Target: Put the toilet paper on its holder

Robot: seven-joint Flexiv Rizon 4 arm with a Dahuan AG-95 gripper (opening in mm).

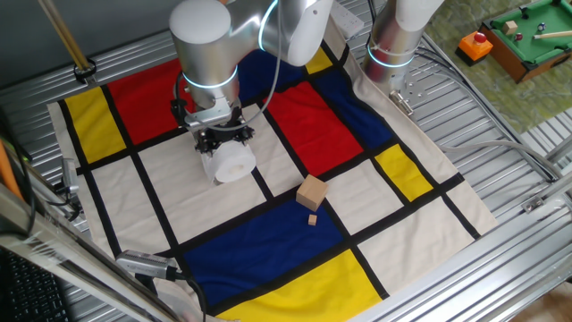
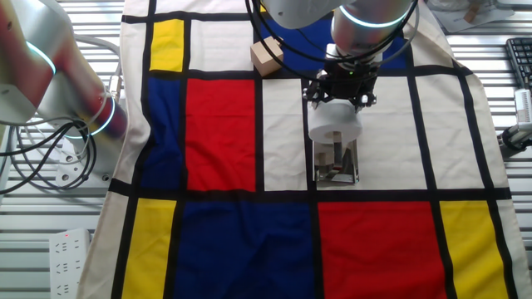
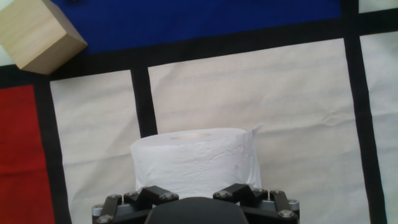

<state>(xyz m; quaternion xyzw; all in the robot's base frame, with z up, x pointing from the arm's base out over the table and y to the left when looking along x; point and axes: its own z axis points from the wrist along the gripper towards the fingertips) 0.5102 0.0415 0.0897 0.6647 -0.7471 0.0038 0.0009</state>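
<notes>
The toilet paper [image 2: 335, 129], gripped by the tool [image 2: 341, 98], sits above the holder [image 2: 336, 173].

the toilet paper [image 2: 335, 124] is a white, soft roll with an embossed surface, its round side turned toward the hand view [image 3: 194, 163], a loose flap sticking up at its upper right edge. it sits over the holder [image 2: 336, 169], a shiny silver stand with a flat reflective base plate lying on a white panel of the cloth. in one fixed view the roll [image 1: 231, 164] hides the holder completely.
</notes>
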